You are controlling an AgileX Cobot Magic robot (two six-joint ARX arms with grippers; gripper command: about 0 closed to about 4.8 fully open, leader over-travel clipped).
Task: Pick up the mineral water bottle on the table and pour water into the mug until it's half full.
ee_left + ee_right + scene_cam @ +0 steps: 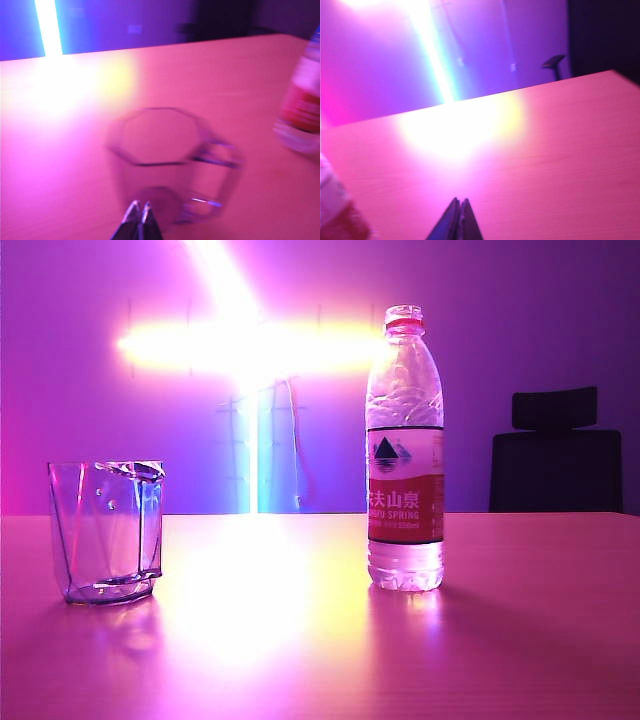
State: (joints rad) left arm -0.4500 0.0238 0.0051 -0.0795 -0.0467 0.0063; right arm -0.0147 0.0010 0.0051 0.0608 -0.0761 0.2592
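Table [520, 640]: pink-purple wood, bright yellow-white glare patch. Bottle [405, 450]: clear, red neck ring, red-and-white label with dark mountain logo. Mug [105, 530]: clear faceted glass, tinted violet. Chair [555, 455]: black.

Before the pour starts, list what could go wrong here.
1. The bottle stands tall, narrow and uncapped; a sideways nudge could tip it and spill.
2. The mug is clear and glare washes the table, so judging half full may be hard.
3. Both the left gripper and right gripper are shut, so neither can grasp yet.

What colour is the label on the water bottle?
The bottle has a label that is white above and red below, with a dark mountain logo; clearest in the exterior view.
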